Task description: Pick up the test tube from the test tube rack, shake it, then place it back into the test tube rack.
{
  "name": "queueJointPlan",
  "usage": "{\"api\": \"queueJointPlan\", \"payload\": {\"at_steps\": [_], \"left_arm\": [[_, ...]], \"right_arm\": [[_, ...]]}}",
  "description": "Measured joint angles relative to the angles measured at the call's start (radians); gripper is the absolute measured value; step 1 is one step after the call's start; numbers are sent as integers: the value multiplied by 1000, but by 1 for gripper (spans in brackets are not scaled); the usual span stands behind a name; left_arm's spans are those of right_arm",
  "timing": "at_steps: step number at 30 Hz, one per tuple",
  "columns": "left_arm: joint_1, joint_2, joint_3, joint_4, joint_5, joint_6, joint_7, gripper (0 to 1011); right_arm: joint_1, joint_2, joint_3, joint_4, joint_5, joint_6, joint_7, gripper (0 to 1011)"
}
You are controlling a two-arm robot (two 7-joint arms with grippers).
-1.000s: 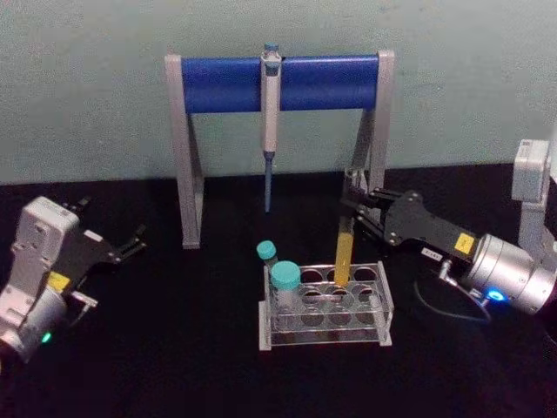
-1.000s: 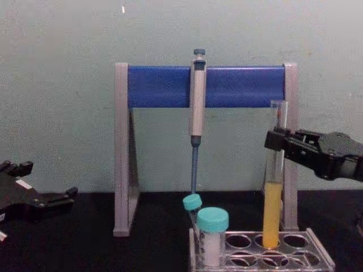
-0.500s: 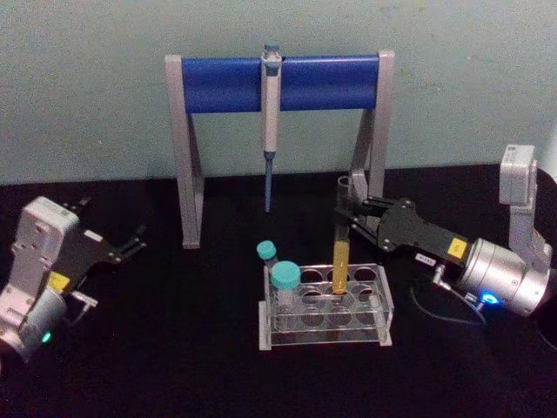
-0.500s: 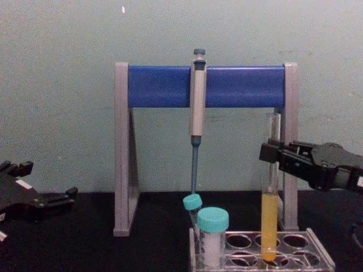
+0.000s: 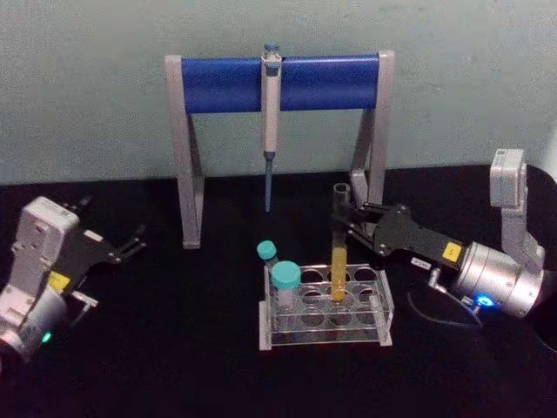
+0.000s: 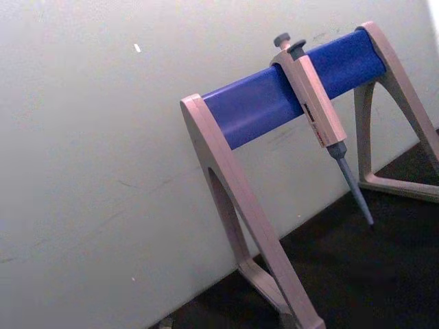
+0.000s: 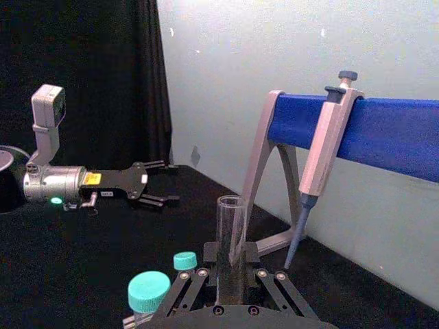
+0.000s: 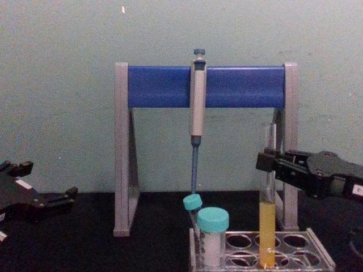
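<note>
A leg of the pipette stand [image 5: 372, 139] rises just behind the right gripper [image 5: 341, 218]. Bare black desk [image 5: 191, 348] lies open in front of it and across to the left gripper [image 5: 132, 243], well apart, whose jaws are spread and empty. The right jaws are closed on the upper part of the test tube [image 5: 338, 266]. The tube stands upright, its yellow-filled bottom only at the mouth of a hole of the test tube rack [image 5: 384, 303] directly below them. Two teal-capped tubes [image 5: 285, 277] occupy the rack's end away from the jaws.

A lab bench: a pipette [image 5: 271, 113] hangs on a stand [image 5: 222, 84], with capped tubes [image 5: 285, 277] in a rack [image 5: 348, 332] on a black table [image 5: 174, 348].
</note>
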Motion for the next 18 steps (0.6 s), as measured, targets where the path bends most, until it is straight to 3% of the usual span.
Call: {"api": "queueJointPlan", "payload": {"at_steps": [18], "left_arm": [[0,0,0,0,0,0,0,1001]], "right_arm": [[10,-9,-10,30,-6,14,3,230]]}}
